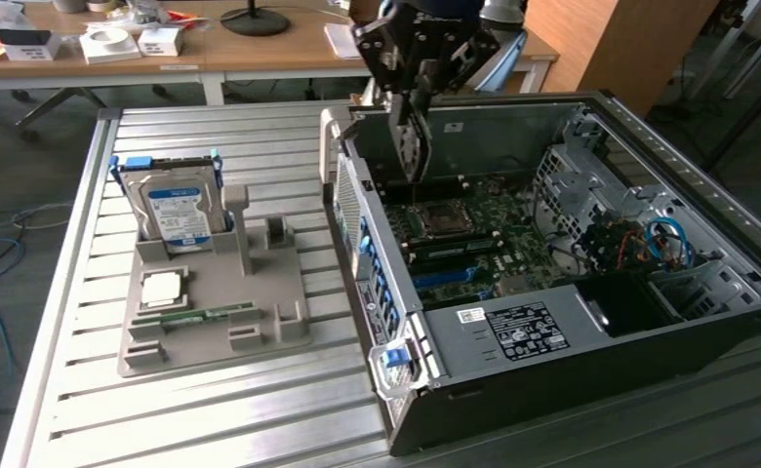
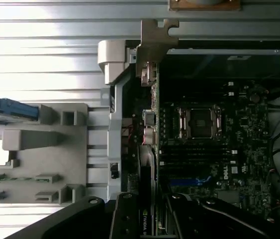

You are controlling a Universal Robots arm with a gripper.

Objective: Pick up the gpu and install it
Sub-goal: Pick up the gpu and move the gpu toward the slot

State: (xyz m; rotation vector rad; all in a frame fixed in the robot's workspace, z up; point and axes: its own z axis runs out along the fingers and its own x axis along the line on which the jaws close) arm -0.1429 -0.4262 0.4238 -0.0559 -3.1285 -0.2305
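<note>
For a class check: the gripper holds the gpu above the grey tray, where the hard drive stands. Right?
No. The exterior view shows the gripper holding the gpu above the open case, not the tray. The hard drive does stand in the tray.

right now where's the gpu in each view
exterior view: gpu upright over the open case, just above the cpu socket in the picture
wrist view: gpu edge-on, beside the cpu socket
shared landmark: the cpu socket
</note>
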